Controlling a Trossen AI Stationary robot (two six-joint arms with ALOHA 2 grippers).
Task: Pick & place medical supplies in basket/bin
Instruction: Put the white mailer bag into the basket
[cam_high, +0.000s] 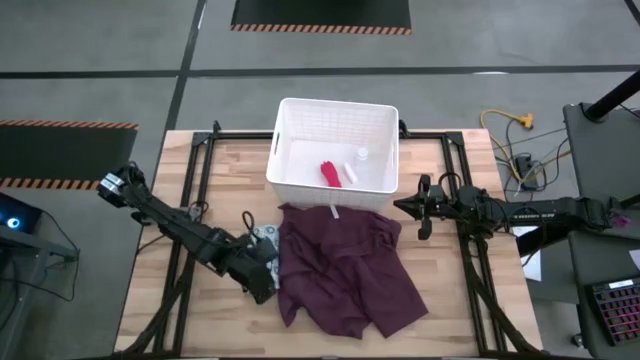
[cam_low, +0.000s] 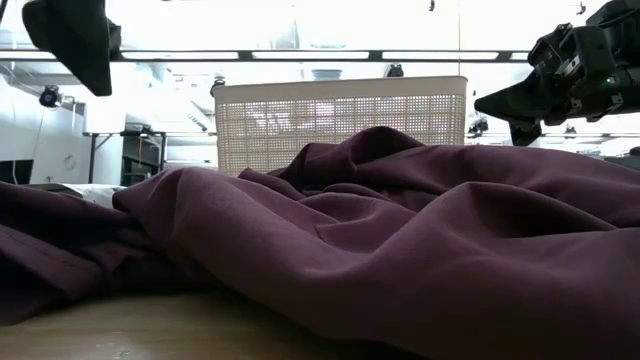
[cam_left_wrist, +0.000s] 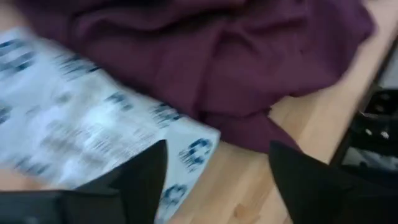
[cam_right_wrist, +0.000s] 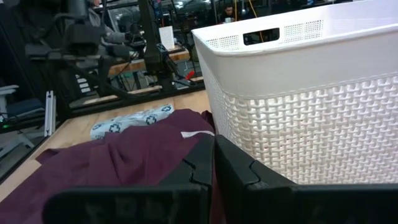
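The white lattice basket (cam_high: 375, 122) stands at the table's far middle. It holds the red tube (cam_high: 329, 174), the white stick (cam_high: 351, 172) and the small white bottle (cam_high: 361, 154). The pale patterned packet (cam_high: 262, 238) lies flat on the wood, and its right side runs under the maroon cloth's (cam_high: 345, 265) left edge. My left gripper (cam_left_wrist: 217, 180) is open and hovers well above the packet (cam_left_wrist: 93, 130), one finger above its corner. My right gripper (cam_high: 415, 205) is shut, in the air just right of the basket's near right corner. It faces the basket (cam_right_wrist: 298, 93) and the cloth (cam_right_wrist: 124, 165). My left gripper stands open over the packet's corner (cam_left_wrist: 193, 152), coming from above at a slant. One finger (cam_left_wrist: 146, 180) shows in front of the packet and the other (cam_left_wrist: 311, 180) over bare wood. Neither finger touches the packet.
The crumpled maroon cloth (cam_low: 400, 230) covers the table's middle, from the basket's near wall (cam_low: 340, 120) almost to the near edge. Bare wood (cam_high: 180, 310) shows left of it. Black frame rails (cam_high: 470, 270) run along both sides of the table.
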